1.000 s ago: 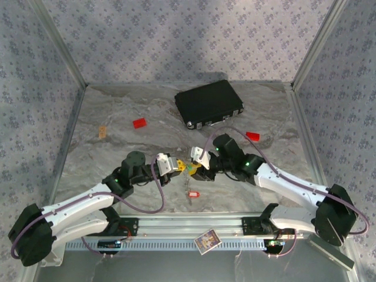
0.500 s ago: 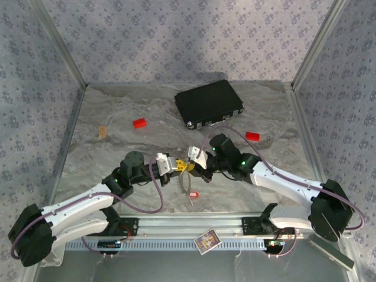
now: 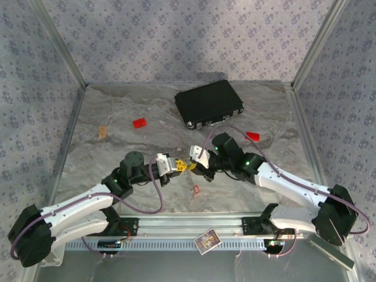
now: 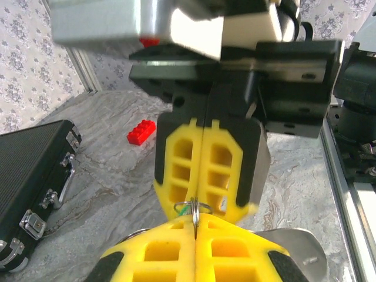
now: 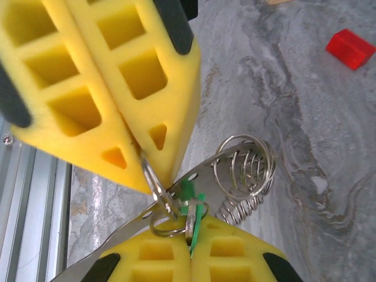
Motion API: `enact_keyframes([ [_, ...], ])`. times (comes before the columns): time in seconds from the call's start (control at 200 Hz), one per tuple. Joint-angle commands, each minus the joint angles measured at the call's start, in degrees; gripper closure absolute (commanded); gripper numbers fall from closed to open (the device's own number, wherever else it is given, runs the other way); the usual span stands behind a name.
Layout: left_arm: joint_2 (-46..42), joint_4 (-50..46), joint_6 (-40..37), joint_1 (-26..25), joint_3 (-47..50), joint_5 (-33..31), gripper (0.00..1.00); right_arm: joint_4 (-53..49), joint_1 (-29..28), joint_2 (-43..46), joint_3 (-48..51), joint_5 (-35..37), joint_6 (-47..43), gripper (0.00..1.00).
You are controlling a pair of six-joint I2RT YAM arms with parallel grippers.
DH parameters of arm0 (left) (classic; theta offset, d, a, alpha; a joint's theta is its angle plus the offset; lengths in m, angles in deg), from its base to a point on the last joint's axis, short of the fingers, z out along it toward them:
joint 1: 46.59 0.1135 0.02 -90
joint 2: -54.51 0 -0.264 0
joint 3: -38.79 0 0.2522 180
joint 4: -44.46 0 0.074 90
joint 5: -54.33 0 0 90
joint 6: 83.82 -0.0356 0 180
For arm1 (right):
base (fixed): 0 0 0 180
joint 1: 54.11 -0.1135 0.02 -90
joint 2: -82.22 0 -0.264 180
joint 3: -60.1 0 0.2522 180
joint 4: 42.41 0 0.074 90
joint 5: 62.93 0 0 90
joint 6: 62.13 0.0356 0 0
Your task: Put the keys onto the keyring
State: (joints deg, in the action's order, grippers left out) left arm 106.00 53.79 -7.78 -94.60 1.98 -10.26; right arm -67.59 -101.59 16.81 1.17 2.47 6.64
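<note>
My two grippers meet tip to tip above the middle of the table. The left gripper (image 3: 180, 167) (image 4: 195, 222) is shut on the thin edge of the keyring (image 4: 196, 210) (image 5: 151, 175). Facing it, the right gripper (image 3: 192, 166) (image 5: 191, 239) is shut on the green key (image 5: 197, 218), whose small wire loop (image 5: 166, 228) touches the keyring. A shiny metal strip with a wire coil (image 5: 244, 167) hangs beside them. The red key (image 3: 195, 188) hangs just below the grippers.
A black case (image 3: 208, 104) (image 4: 29, 170) lies at the back. Red blocks rest at the left (image 3: 139, 123) (image 4: 141, 131) and right (image 3: 252, 136) (image 5: 351, 49). A small tan piece (image 3: 103, 131) sits far left. The metal rail (image 3: 188, 226) runs along the near edge.
The right gripper's jaws have closed on the green key against the left gripper's tips. The hanging red key has shifted slightly back and right. The left arm has stayed put.
</note>
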Motion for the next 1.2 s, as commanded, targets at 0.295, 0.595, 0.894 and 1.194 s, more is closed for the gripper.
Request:
enact_keyframes([
  [0.295, -0.8, -1.5, -2.3, -0.1, -1.4, -1.1, 1.00, -2.1, 0.2, 5.3, -1.1, 6.3, 0.2, 1.00],
  [0.595, 0.2, -0.8, -1.7, 0.0, -2.0, -3.4, 0.69, -3.2, -0.7, 7.5, -2.9, 7.3, -1.1, 1.00],
  [0.894, -8.5, 1.0, 2.1, -0.1, -0.7, -17.9, 0.56, -5.0, -0.8, 7.5, -4.8, 12.4, -1.6, 1.00],
  [1.194, -19.9, -8.8, 8.8, 3.8, -5.3, -47.2, 0.41, 0.4, -5.9, -2.1, -12.9, 11.6, -0.9, 1.00],
])
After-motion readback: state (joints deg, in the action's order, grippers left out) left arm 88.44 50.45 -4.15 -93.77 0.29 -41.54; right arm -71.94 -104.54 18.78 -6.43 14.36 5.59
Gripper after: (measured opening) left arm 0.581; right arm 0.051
